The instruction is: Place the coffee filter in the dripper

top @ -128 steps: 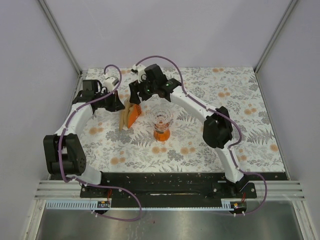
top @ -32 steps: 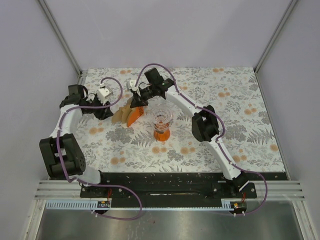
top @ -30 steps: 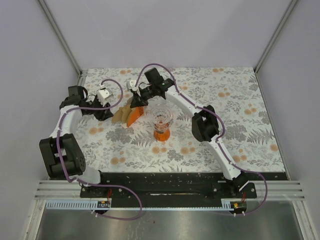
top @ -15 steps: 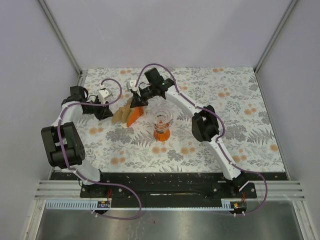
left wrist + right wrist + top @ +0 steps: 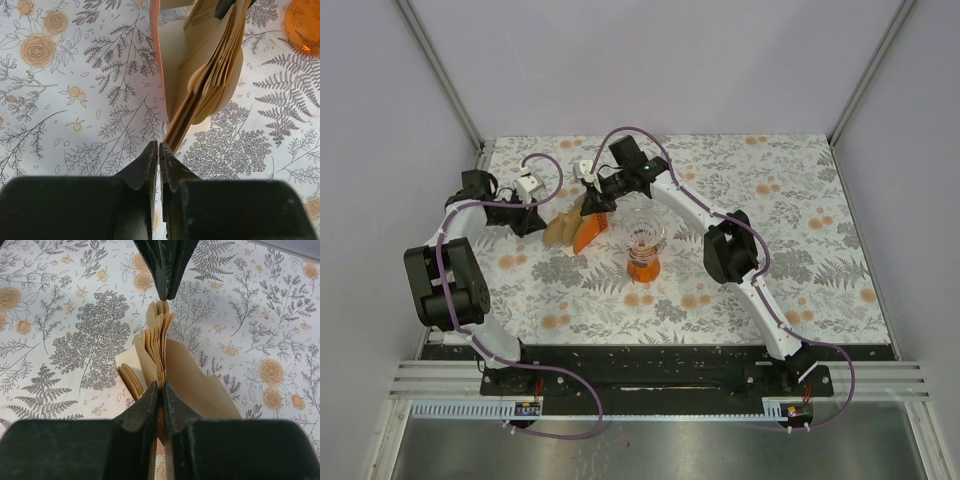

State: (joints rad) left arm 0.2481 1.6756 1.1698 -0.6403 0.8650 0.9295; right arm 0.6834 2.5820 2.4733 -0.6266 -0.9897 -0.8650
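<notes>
Shut since several secs ago, left tool point(image 5: 159, 147) now sits pinched closed at filter bundle point(image 5: 215, 75) near corner (sheet caught? can't tell) while right tool point(image 5: 159, 386) clamps its top; coffee filter still inside bundle beside dripper point(image 5: 642, 245), so robot should peel one sheet off slowly.

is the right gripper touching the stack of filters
Touching. The right wrist view shows the right gripper pinched shut on the edge of the filter stack.
</notes>
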